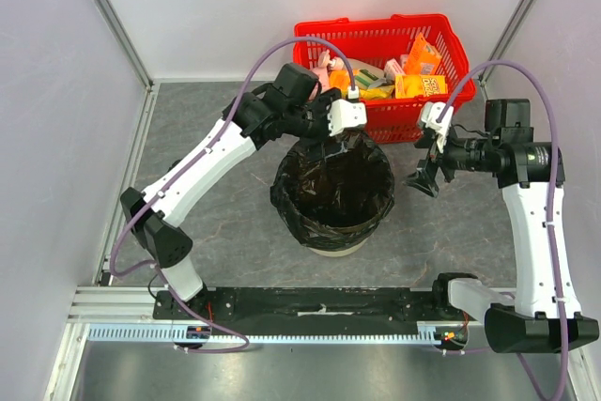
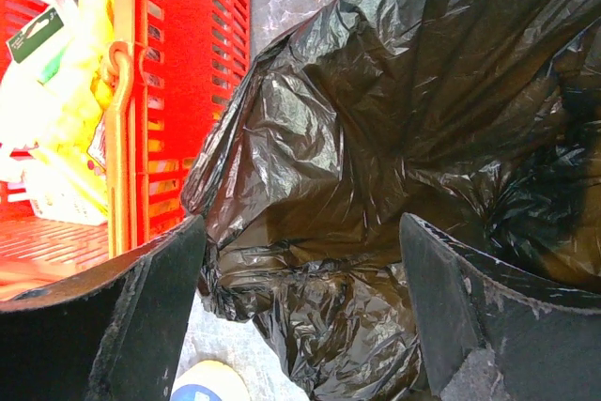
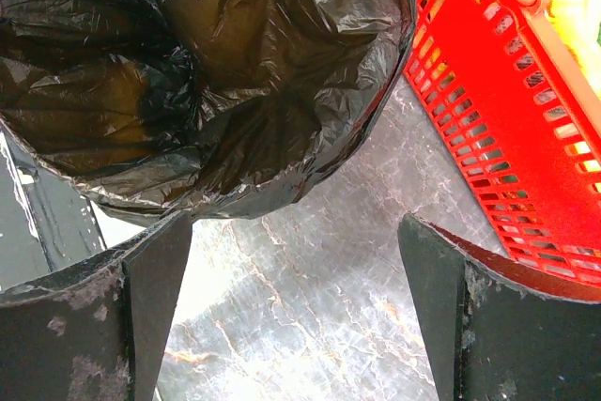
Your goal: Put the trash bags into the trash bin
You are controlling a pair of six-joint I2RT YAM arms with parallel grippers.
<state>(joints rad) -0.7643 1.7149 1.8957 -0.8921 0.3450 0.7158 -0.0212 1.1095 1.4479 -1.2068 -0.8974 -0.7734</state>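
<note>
Now the black trash bag [image 1: 333, 185], looking thin, soft and slippery, is sitting in the trash bin [image 1: 331, 247] on the desk [image 1: 235, 223], while the left end effector [image 1: 351, 131] and right end effector [image 1: 423, 180] are hanging wide apart, gripping nothing, so pinching a rim fold is looking best.

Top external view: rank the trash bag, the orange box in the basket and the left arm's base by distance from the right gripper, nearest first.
1. trash bag: just left of the right gripper, its rim closest.
2. orange box: behind the gripper, inside the red basket.
3. left arm's base: far across, at the near-left edge.
</note>
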